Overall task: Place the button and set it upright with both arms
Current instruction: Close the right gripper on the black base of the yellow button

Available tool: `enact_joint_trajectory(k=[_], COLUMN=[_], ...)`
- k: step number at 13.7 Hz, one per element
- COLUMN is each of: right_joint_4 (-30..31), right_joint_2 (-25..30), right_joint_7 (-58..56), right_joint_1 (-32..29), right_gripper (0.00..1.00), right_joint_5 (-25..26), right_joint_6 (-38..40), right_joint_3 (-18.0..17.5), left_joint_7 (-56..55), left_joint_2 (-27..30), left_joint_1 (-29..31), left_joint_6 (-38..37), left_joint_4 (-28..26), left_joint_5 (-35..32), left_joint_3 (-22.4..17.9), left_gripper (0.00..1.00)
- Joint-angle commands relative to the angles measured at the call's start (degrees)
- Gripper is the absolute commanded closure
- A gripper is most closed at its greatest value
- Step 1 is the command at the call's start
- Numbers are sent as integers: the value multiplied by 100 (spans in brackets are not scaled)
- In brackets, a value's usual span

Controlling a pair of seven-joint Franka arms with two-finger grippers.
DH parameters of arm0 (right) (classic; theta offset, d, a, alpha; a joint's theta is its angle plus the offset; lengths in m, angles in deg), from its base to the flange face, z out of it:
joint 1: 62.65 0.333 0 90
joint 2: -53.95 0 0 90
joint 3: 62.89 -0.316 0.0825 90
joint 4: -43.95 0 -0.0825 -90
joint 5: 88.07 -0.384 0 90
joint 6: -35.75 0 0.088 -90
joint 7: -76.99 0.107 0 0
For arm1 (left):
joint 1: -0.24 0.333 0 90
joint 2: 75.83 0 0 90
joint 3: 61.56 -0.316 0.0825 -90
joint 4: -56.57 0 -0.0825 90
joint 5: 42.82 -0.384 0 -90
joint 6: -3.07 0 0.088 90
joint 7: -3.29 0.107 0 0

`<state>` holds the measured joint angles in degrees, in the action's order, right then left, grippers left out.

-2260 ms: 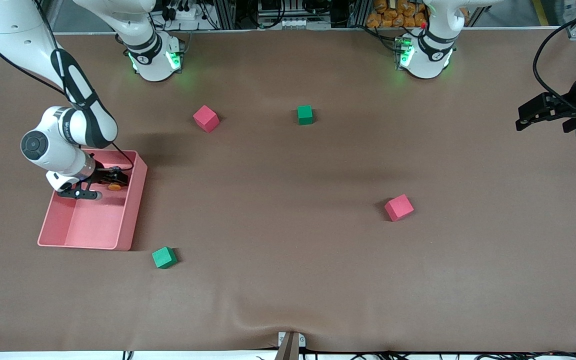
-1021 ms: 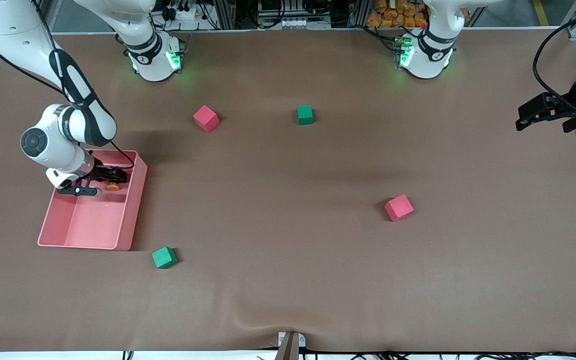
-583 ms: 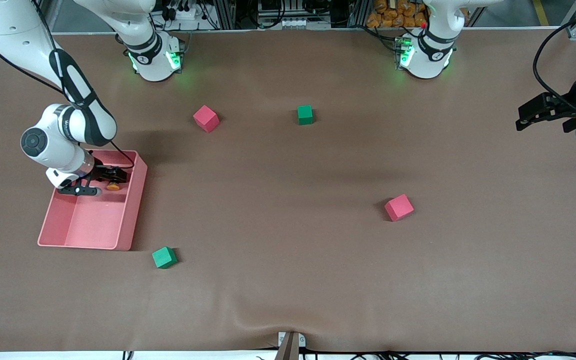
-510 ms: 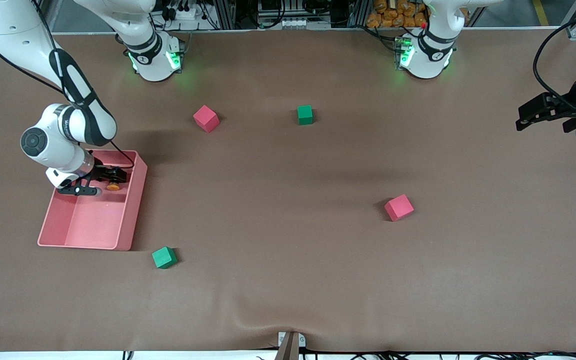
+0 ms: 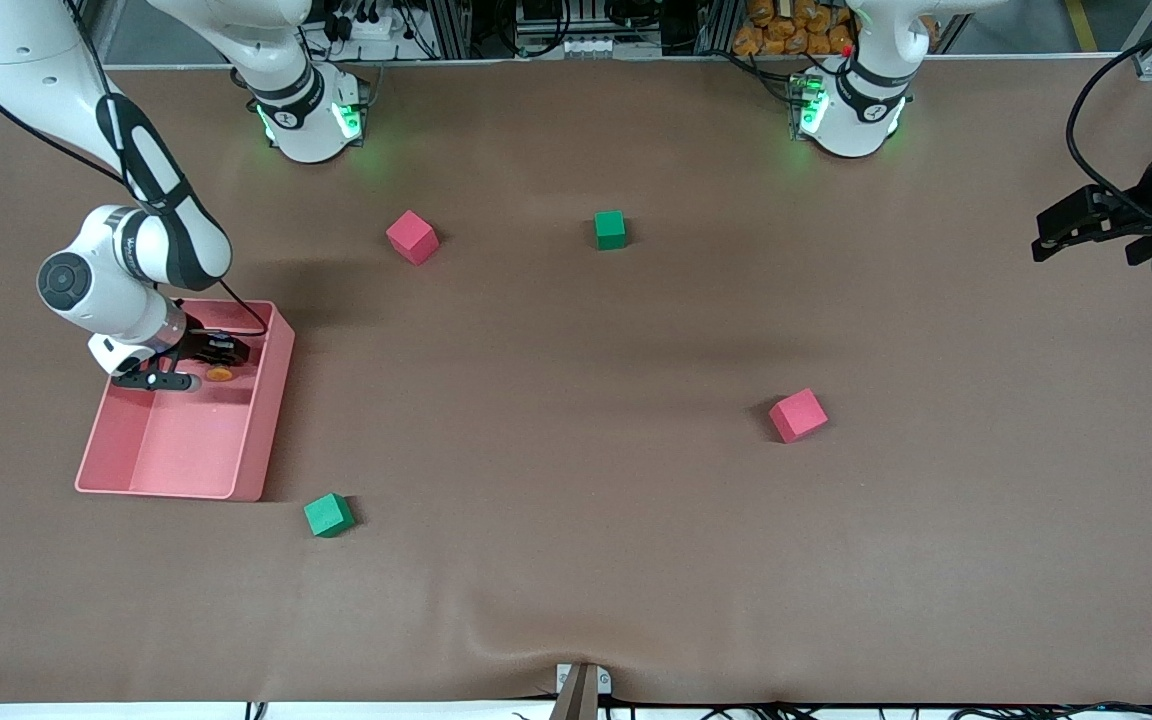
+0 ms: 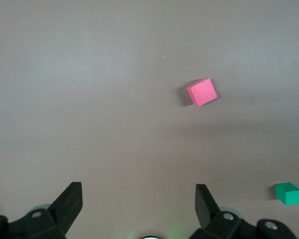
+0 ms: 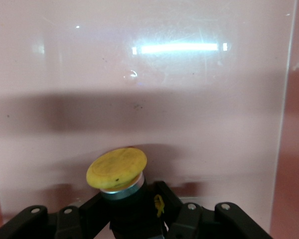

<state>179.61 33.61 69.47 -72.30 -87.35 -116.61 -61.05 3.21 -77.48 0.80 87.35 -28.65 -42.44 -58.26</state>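
- At the right arm's end of the table, a pink tray [image 5: 254, 440] lies on the brown table cover [image 5: 576, 560], and the right gripper [image 5: 219, 358] reaches down into the part of it farther from the front camera.
- In that tray the right gripper's fingers [image 7: 92, 211] are closed on the black body of the button [image 5: 220, 374]; its round orange cap sticks out past the fingertips, tilted, above the tray's glossy floor, as the right wrist view shows [image 7: 117, 169].
- Just outside the tray's nearer corner, a green cube [image 5: 328, 515] rests on the cover, nearer to the front camera than everything else on it.
- Toward the robots' bases, a red cube [image 5: 412, 237] sits with a second green cube [image 5: 610, 229] beside it, the two well apart.
- Toward the left arm's end, a second red cube [image 5: 798, 415] sits alone, nearer to the camera than that pair; the left wrist view also shows it [image 6: 202, 92].
- At the left arm's end of the table, the left gripper [image 5: 1046, 238] waits in the air over the cover's edge, its fingers [image 6: 70, 201] spread wide and holding nothing.
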Motion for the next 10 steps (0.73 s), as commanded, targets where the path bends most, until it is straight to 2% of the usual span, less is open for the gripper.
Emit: enact_joint_trajectory(k=[1,10], right_joint_4=[154,-171], right_joint_2=[12,276], right_joint_7=[-74,-136], right_joint_1=[-46,-64], right_gripper=[100,100], right_joint_5=[68,68], right_joint_6=[-109,-65], right_joint_3=[-70,-62], left_joint_7=[105,114], left_joint_2=[-28,-28], left_joint_1=[32,32], left_joint_6=[-122,-122], left_joint_4=[119,119], left_joint_5=[103,103], left_joint_3=[-14,-14], left_gripper=[0,0])
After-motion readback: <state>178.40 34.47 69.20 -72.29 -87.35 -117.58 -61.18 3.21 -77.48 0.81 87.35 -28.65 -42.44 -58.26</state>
